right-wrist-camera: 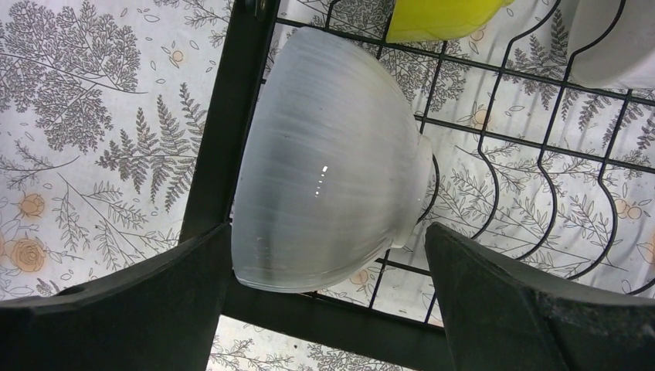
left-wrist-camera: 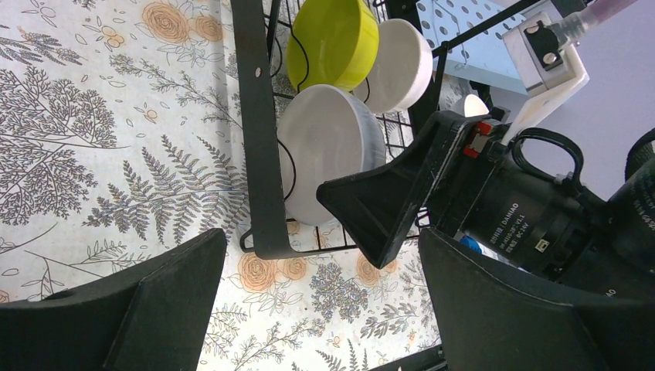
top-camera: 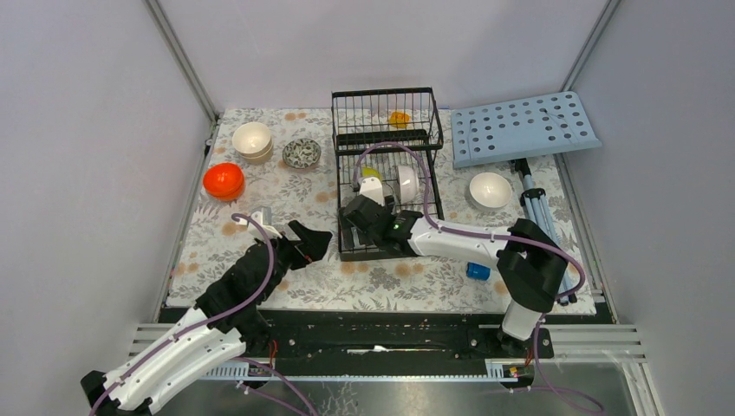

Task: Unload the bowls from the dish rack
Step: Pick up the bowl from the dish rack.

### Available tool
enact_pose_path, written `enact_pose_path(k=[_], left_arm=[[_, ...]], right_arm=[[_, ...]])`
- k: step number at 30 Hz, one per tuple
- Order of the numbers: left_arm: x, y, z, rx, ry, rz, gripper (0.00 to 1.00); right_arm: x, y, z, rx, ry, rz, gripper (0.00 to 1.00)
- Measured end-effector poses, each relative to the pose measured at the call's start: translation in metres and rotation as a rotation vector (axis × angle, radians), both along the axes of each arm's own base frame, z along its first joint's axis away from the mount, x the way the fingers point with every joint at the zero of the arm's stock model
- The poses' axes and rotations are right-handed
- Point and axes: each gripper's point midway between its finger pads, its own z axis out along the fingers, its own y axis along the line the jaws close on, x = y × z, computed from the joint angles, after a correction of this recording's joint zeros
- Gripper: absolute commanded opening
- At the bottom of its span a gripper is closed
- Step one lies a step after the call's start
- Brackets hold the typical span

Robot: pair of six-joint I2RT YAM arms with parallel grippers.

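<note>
Between the spread fingers of my right gripper (right-wrist-camera: 328, 263), nothing clamped yet, a white bowl (right-wrist-camera: 324, 162) stands on edge at the rack's (right-wrist-camera: 232, 100) near corner. It is straight ahead, rim toward one finger and foot toward the other. My right arm is nearer. My left gripper (top-camera: 303, 243) hangs open over the mat (top-camera: 286, 199), beside the rack. Rack count: two white, one yellow-green bowl (right-wrist-camera: 440, 17), one orange bowl (top-camera: 399, 119) in the basket section.

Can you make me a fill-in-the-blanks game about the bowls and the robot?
The right gripper is open at a ___ bowl in the dish rack. The left gripper holds ___. On the table, far left, sits a bright ___ bowl. The yellow-green bowl stands in the ___.
Missing words: white, nothing, orange, rack.
</note>
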Motion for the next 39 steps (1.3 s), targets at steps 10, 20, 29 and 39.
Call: enact_pose_path(k=[10,20,29,39], left_arm=[[-0.0001,0.0001,-0.0011,0.002,0.002,0.0,0.99],[-0.0005,0.0005,-0.0065,0.01,0.01,0.0,0.99],[-0.0005,0.0004,-0.0069,0.01,0.011,0.0,0.99],[-0.0005,0.0003,-0.0081,0.009,0.015,0.001,0.99]], right_arm=[[0.0029,0.0036,-0.0005,0.016,-0.004,-0.004,0.93],[0.0081,0.0046,-0.0055,0.02,-0.003,-0.013,0.83],[0.0092,0.0037,-0.0059,0.021,-0.003,-0.019,0.65],[0.0091,0.0039,-0.0057,0.024,-0.001,-0.022,0.46]])
